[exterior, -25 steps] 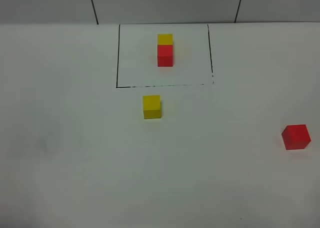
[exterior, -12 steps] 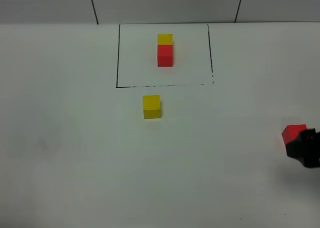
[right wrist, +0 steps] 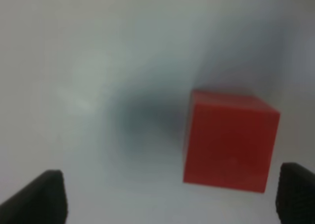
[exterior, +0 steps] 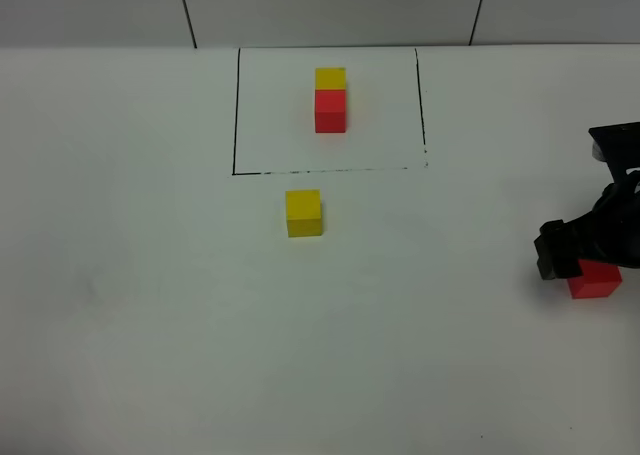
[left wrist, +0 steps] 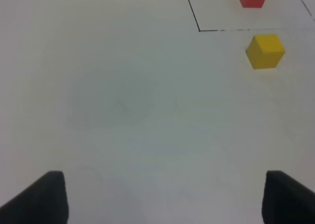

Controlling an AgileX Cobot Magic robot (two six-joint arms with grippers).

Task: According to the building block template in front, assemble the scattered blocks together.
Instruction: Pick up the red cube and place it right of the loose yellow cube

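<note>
Poised with right gripper (right wrist: 172, 197) jaws spread over the red cube (right wrist: 230, 140), far right, well apart from the yellow cube (exterior: 303, 213) just outside the template (exterior: 330, 100). Off-centre toward one finger; may get clipped and skewed on closing.

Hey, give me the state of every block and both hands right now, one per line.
building block template: yellow and red cubes joined, inside the black outline.
loose yellow cube: on the table outside the outline, untouched.
loose red cube: on the table, not gripped.
left hand: open, empty.
right hand: open, over the loose red cube, not closed on it.
</note>
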